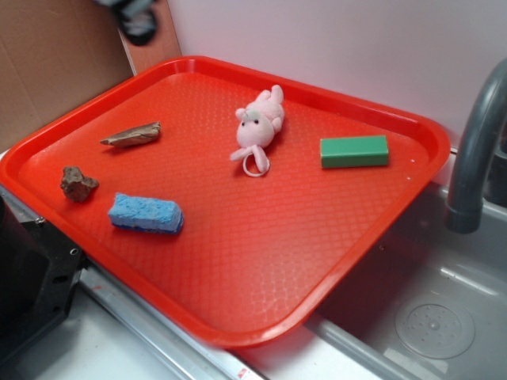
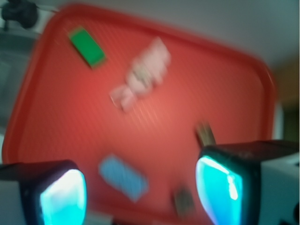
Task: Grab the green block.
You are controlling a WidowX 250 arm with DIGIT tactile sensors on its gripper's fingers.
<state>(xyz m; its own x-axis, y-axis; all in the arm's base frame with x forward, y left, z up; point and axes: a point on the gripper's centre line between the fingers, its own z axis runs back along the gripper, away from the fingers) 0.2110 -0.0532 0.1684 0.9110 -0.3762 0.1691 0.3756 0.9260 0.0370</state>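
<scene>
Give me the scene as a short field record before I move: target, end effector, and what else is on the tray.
target: green block, lying flat near the tray's far right edge, nothing touching it
end effector: open, empty, high above the tray and well away from the block
tray: red, partly overhanging a sink
nearest neighbour: pink plush, apart from the block
other items: blue sponge, brown lump, wood sliver, all on the tray's opposite side
note: wrist view is blurred
</scene>
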